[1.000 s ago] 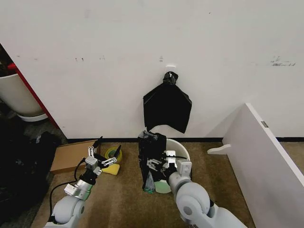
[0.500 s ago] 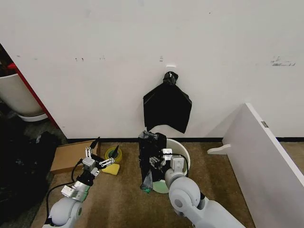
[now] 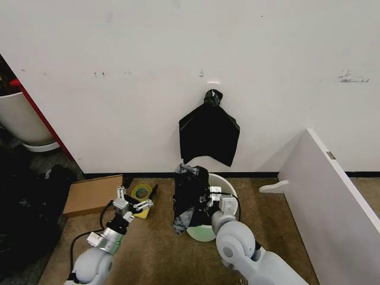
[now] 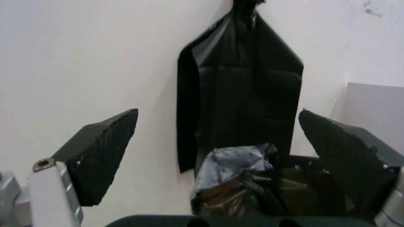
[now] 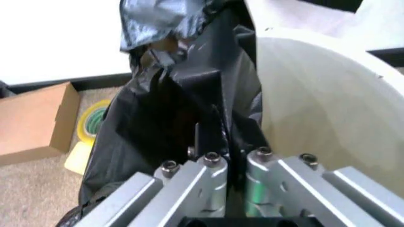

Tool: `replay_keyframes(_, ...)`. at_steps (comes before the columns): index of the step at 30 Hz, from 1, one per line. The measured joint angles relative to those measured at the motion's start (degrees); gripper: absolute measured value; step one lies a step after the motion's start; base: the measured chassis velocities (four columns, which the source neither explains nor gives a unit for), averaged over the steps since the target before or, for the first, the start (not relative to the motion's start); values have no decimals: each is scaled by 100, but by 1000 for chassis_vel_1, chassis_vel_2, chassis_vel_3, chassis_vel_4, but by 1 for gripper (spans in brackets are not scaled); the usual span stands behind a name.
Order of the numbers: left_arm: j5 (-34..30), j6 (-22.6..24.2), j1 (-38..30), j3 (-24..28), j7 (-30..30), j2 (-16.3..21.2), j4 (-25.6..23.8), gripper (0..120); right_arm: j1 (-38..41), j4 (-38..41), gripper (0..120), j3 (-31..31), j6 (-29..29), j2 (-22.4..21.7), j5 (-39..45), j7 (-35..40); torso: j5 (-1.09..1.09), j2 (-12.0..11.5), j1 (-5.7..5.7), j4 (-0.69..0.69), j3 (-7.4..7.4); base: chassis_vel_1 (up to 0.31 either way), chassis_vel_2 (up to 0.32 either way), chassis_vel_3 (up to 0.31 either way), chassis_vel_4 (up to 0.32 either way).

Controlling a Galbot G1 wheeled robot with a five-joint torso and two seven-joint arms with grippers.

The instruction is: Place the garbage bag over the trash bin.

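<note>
The trash bin (image 3: 224, 185) is a cream-white pail standing on the carpet by the wall. Its inside (image 5: 315, 109) is bare. The garbage bag (image 3: 189, 202), black and crinkled, hangs bunched over the bin's left rim and down its outer side. My right gripper (image 3: 209, 199) is at that rim, shut on a fold of the garbage bag (image 5: 170, 123), its fingers (image 5: 211, 163) pressed close together. My left gripper (image 3: 138, 197) is open to the left of the bin, above the floor. Its black pads (image 4: 101, 151) stand wide apart, facing the garbage bag (image 4: 252, 189).
A flat black plastic bunch (image 3: 209, 133) hangs from a wall hook above the bin. A cardboard box (image 3: 92, 193), a tape roll (image 3: 141, 191) and a yellow sponge (image 3: 140, 214) lie left of the bin. A white board (image 3: 332, 190) leans at the right. A white tub (image 3: 24, 122) stands far left.
My left gripper has swung right, toward the bin. My right gripper has drawn back toward the bin rim, and the bag's lower end has bunched up.
</note>
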Motion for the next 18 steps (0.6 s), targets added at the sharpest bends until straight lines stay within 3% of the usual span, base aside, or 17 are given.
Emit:
replay_keyframes(1,0,0,0,0,0,0,0,100,0,0,0,0,0,0,0,0,0,0,0,0,0,0,0,0,0)
replay_keyframes(6,-510,1576,-223,235,-1176,365,-251,100,-88,20,0,31,89,16,-29,-77,0,0,0,0,0,0,0,0,0)
replay_keyframes(7,-586,1712,-242,248,-1240,391,-278,100,-91,20,0,31,94,21,-44,-86,0,0,0,0,0,0,0,0,0)
replay_keyframes(8,-827,2169,-301,279,-1409,464,-384,100,-88,3,0,44,115,42,-119,-126,0,0,0,1,0,0,0,0,0)
replay_keyframes(9,-827,2169,-301,279,-1409,464,-384,100,-88,3,0,44,115,42,-119,-126,0,0,0,1,0,0,0,0,0)
replay_keyframes(16,-1748,3591,-528,385,-1564,639,-925,100,-73,-177,0,153,252,55,-279,-278,0,0,0,0,0,0,0,0,0)
replay_keyframes(18,-1813,3715,-537,391,-1594,641,-971,100,-82,-185,0,162,264,62,-280,-284,0,0,0,0,0,0,0,0,0)
